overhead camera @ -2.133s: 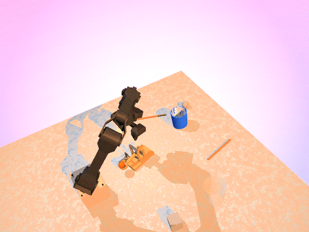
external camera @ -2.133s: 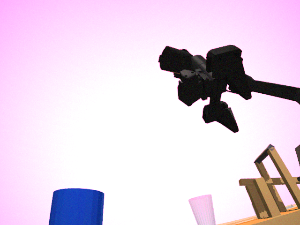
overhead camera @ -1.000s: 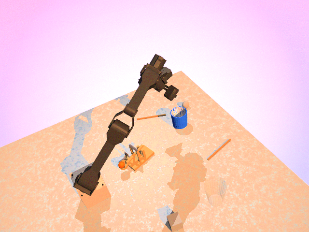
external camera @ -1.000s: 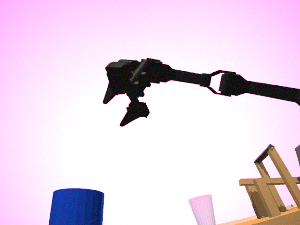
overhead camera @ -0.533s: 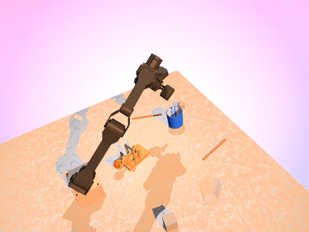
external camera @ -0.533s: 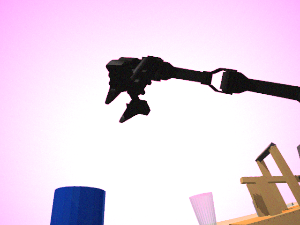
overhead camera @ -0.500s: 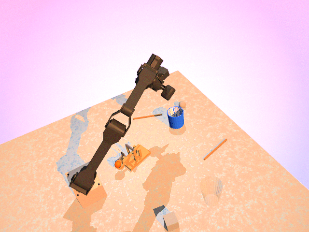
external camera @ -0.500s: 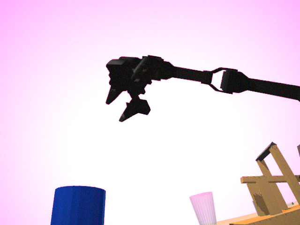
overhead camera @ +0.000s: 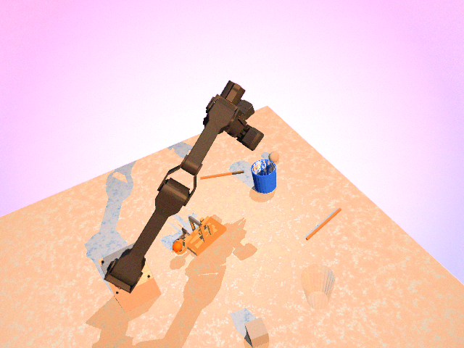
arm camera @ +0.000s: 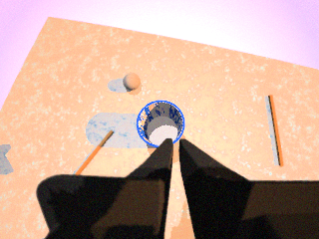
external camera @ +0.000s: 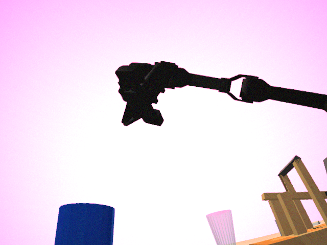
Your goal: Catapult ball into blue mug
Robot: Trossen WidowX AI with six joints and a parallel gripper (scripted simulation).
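The blue mug point(overhead camera: 263, 176) point(external camera: 84, 224) point(arm camera: 160, 119) stands upright at the far side of the table. The wooden catapult point(overhead camera: 200, 235) point(external camera: 293, 196) sits on an orange base near the table's middle. An orange ball point(overhead camera: 177, 246) rests at the catapult's left end, in its cup. My gripper point(overhead camera: 254, 139) point(external camera: 141, 120) point(arm camera: 174, 144) hangs high in the air, a little short of the mug. Its fingers are shut with nothing between them. In the wrist view the fingertips point down at the mug's near rim.
A pale ball point(overhead camera: 274, 156) point(arm camera: 132, 81) lies just behind the mug. Two thin orange sticks point(overhead camera: 222, 175) point(overhead camera: 323, 223) lie left and right of it. A translucent cup point(overhead camera: 317, 284) point(external camera: 222, 227) and a small cube point(overhead camera: 257, 332) stand near the front.
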